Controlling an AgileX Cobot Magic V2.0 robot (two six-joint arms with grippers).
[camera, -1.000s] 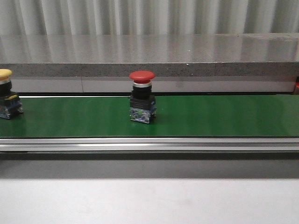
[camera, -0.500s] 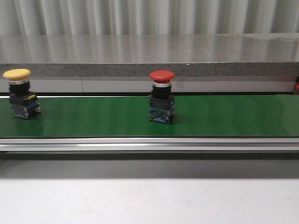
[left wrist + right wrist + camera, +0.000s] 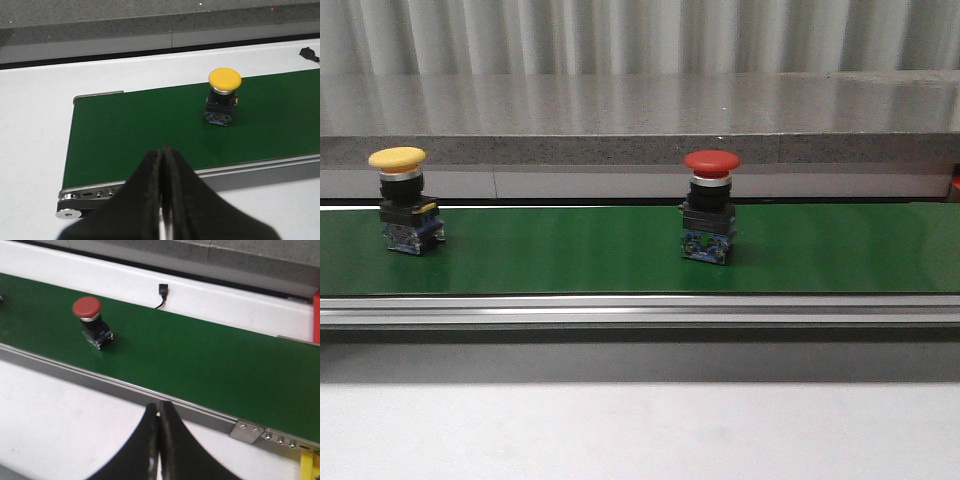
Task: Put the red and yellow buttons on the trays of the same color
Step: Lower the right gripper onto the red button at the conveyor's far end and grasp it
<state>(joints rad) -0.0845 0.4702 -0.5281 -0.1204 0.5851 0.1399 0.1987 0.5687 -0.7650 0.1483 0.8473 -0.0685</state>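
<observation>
On the belt (image 3: 570, 250), the yellow button (image 3: 408, 200) stands at 9 o'clock, the red button (image 3: 710, 205) right of centre; both grippers (image 3: 162, 200) (image 3: 159, 440) closed, empty.

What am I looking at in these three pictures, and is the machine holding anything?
It is a two-armed robot facing a green belt. One picture looks forward from the robot over the belt. The other two come from cameras on each wrist; the dark wedge at the bottom of each is that arm's hand, the left hand and the right hand. Both are shut and hold nothing. On the belt stand two push buttons, upright and well apart: a yellow button to the left and a red button to the right. Parts of a red tray and a yellow tray show.
</observation>
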